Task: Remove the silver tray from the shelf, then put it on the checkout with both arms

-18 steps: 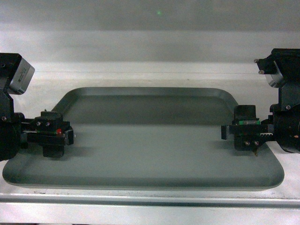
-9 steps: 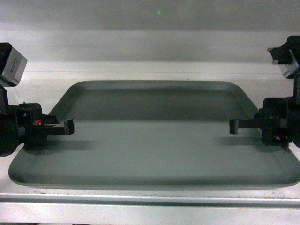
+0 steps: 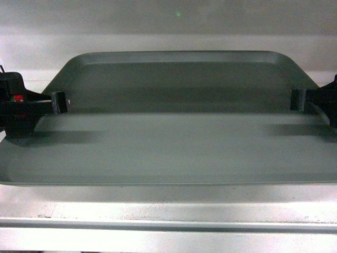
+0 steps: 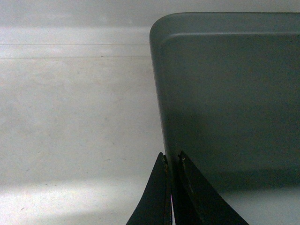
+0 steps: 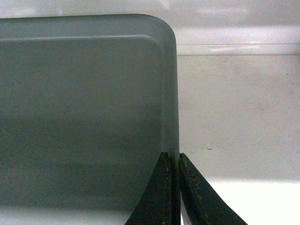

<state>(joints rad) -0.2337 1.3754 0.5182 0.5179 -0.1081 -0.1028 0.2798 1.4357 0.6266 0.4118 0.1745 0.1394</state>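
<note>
— Tray point(image 3: 174, 132): where is it being seen?
— It is being held above the shelf point(image 3: 168, 221), with a band of the pale board showing under its near edge in the head view. It is being shown nearly level, its far rim up against the pale back wall point(image 3: 168, 21), its near corners cut off by the sides of the picture.

— How is it being gripped on the left?
— The left rim is being pinched by the left gripper point(image 4: 172, 161). In the left wrist view the two black fingers point(image 4: 157, 197) are being pressed close together, one on each side of the rim, with only a thin slit between them.

— And on the right?
— The same is being done by the right gripper point(image 5: 172, 158): the fingers point(image 5: 199, 197) are being closed tight on the right rim, one inside the tray and one outside it.

— What is being seen of the arms?
— In the head view only the ends are being shown. The left arm point(image 3: 21, 108), with a small red mark on it, is being seen at the left edge, and the right arm point(image 3: 318, 100) at the right edge.

— What is being shown beyond the tray?
— In both wrist views the shelf board is being seen beside the rim, pale and lightly scuffed.
</note>
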